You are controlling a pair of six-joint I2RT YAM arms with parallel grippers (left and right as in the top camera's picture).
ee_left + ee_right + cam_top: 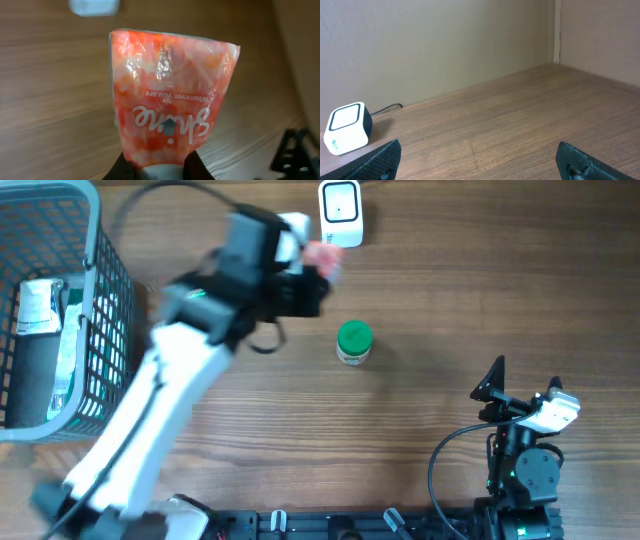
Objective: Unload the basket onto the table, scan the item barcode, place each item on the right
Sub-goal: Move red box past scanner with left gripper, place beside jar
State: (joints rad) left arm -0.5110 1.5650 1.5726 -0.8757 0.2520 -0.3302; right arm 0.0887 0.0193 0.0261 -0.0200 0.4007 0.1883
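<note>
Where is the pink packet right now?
In the overhead view, the left gripper holds the pink packet at top centre, close to the white scanner and up-left of the green-lidded jar.

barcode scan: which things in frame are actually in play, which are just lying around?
In play: pink packet, clamped in the left jaws; white scanner close by it.
Lying about: green-lidded jar mid-table; grey basket with a package inside; right jaws, open, off to the side.

Mock shop checkout (lab-style rig): grey shopping basket (105,290), white barcode scanner (340,212) on wood table (450,310), bare beige wall (445,45).
</note>
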